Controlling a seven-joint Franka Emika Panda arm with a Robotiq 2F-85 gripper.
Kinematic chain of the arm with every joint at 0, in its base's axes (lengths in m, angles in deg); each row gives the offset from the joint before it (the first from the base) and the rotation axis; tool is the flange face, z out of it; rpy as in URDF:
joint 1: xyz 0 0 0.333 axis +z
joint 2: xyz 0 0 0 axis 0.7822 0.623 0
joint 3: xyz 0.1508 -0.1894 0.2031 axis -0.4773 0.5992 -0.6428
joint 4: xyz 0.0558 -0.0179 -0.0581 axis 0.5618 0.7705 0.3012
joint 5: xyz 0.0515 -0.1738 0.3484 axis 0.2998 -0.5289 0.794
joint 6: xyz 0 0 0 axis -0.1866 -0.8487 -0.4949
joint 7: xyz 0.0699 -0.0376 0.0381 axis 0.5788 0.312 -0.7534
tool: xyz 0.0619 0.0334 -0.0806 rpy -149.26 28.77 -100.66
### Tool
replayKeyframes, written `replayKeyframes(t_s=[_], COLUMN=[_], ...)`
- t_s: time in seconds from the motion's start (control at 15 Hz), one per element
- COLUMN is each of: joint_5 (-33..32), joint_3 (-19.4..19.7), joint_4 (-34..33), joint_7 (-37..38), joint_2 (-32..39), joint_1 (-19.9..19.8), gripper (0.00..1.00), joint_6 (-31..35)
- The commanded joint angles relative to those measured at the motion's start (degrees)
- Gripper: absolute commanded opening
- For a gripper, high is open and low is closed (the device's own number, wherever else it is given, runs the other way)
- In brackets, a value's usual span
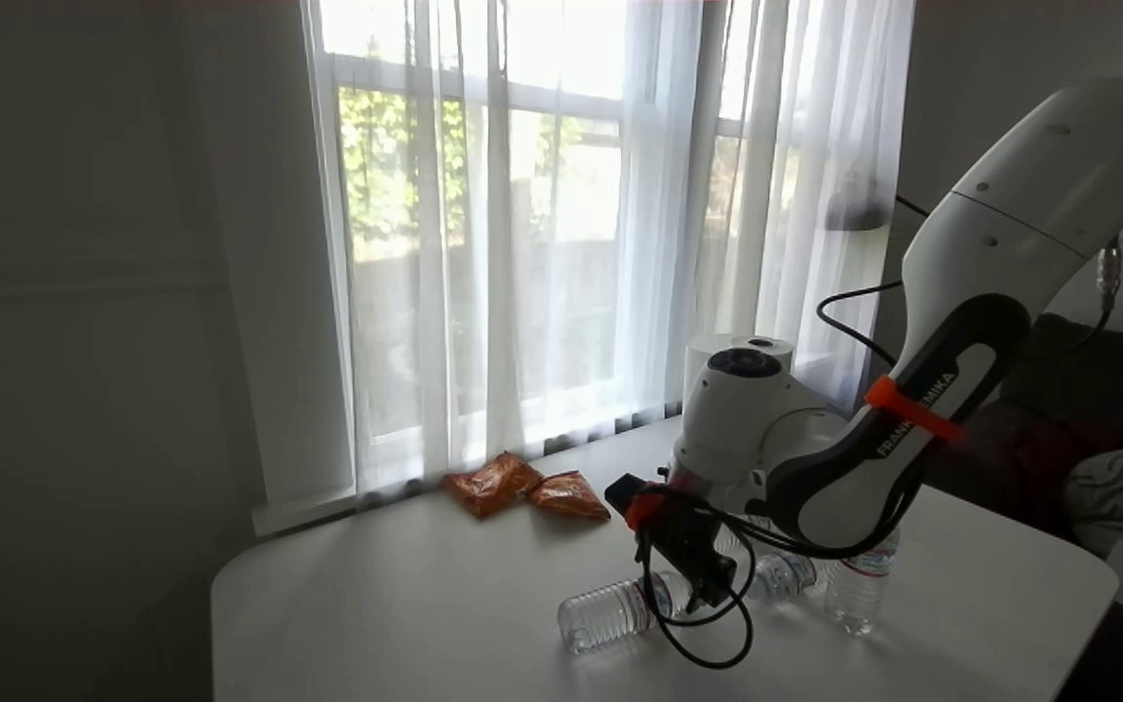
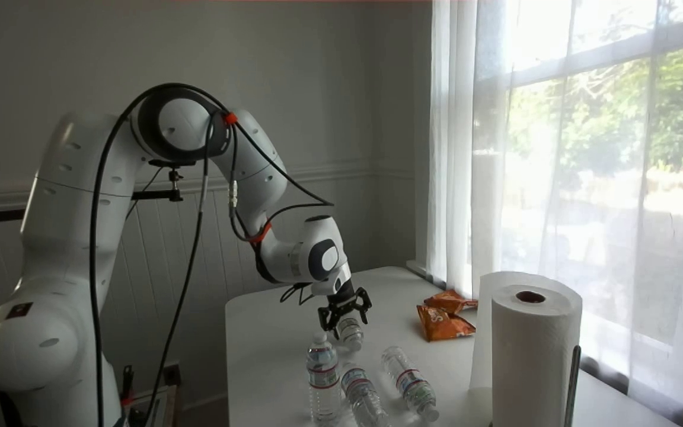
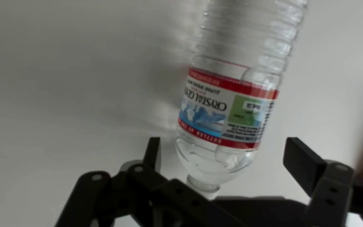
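Gripper [image 3: 223,155] has its fingers [image 3: 304,167] wide apart, nothing clamped, over the neck end of a plastic water bottle [image 3: 228,107] lying on its side on the white table [image 1: 376,604]. In the wrist view the bottle's shoulder sits between the fingertips, a gap on both sides, slightly wider on the picture's right; fingertip height over the tabletop, can't tell. Bottle is well inside the table edges in both exterior views. Orange bags [image 2: 445,325] lie next to each other near the edge by the curtain [image 1: 561,292], apart from the bottle. On the side toward the camera in an exterior view: upright bottle [image 2: 324,385], lying bottle [image 2: 364,394] just beside it, second lying bottle [image 2: 409,382] a gap over. That side is the tight one. Paper towel roll [image 2: 525,362] stands nearer the window. Cable loop [image 1: 713,666] hangs by the gripper, crossing in front of the bottle in an exterior view.
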Motion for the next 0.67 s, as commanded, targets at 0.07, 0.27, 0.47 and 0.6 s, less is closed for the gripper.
replayKeyframes(t_s=[0.07,0.27,0.47,0.6], joint_5=[6.49,14.91,21.99,25.06], joint_3=[-4.32,-1.60,-0.38,1.17], joint_4=[-0.72,-0.50,-0.27,-0.39], joint_7=[-3.96,-10.12,-14.94,-17.29], joint_2=[3.56,4.12,3.63,2.99], joint_1=[-4.34,-0.93,0.59,2.49], gripper=[1.00,0.99,0.71,0.56], joint_6=[4.49,6.09,6.27,5.55])
